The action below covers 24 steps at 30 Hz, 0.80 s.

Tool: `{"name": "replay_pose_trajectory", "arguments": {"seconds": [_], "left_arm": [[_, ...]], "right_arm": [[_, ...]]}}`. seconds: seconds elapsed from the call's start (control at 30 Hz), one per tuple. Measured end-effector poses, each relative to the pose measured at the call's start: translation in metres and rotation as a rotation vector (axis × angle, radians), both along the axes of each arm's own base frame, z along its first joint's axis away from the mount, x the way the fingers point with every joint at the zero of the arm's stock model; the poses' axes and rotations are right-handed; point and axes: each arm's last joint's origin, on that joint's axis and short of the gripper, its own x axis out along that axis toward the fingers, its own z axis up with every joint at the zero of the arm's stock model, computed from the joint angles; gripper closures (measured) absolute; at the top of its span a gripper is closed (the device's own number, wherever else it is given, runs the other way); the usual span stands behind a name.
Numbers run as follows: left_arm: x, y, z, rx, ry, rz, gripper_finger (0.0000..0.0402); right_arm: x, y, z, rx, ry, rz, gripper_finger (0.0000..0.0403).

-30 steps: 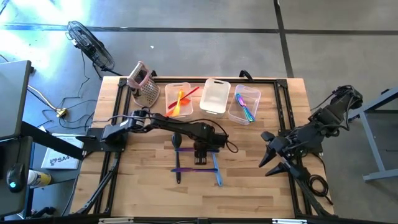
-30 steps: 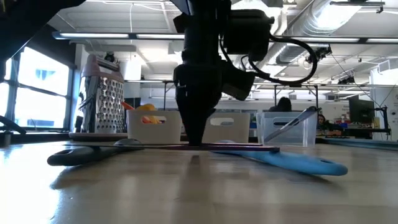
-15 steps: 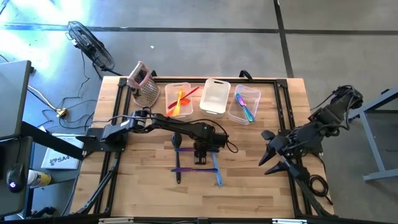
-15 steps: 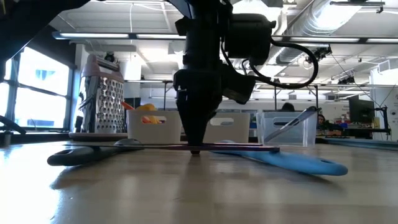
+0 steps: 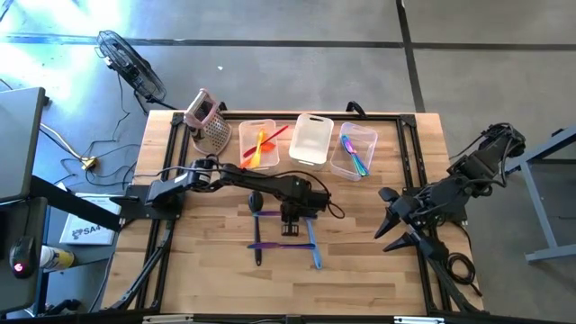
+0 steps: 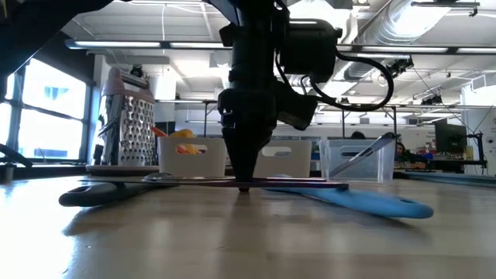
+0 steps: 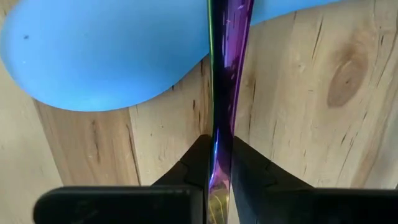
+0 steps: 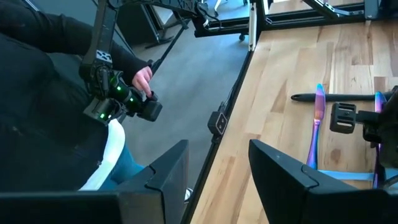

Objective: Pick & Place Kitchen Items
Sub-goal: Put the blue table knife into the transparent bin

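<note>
- Left tool (image 5: 288, 225) points straight down at mid-table (image 5: 360, 270), arm reaching in from the left edge with the wrist bent vertical; its fingers (image 7: 249, 174) are clenched on the thin purple utensil (image 7: 227, 74).
- In the low view the left tool's tip (image 6: 244, 182) meets the table, and the purple utensil (image 6: 310, 184) lies flat across it.
- Blue spatula (image 5: 313, 245) lies on the table just beside the tool, its blade crossing under the purple utensil in the left wrist view.
- Dark utensil (image 5: 256, 205) lies beside the arm; second purple utensil (image 5: 270, 245) lies nearer the front edge.
- Right tool (image 5: 393, 229) hangs above the right side of the table, arm folded back, fingers (image 8: 292, 180) parted, nothing between them.
- Farther back: three clear bins; left bin (image 5: 245, 157) holds orange and red utensils, right bin (image 5: 367, 135) holds coloured ones.
- Box grater (image 5: 209, 126) stands at the far left corner.
- A person's hand (image 8: 143, 78) shows beyond the table's edge.
</note>
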Motion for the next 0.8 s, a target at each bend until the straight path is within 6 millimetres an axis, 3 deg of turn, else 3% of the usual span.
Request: {"name": "replay_pose_trajectory", "arguments": {"seconds": [0.33,0.8], "left_arm": [[-0.001,0.0,0.001,-0.022,0.016,0.01,0.037],[-0.001,-0.007,0.031,0.005,0.08,0.049,0.037]], "right_arm": [[0.0,0.0,0.001,0.004,-0.005,0.001,0.0243],[-0.004,-0.004,0.007,0.001,-0.067,-0.009,0.0243]]}}
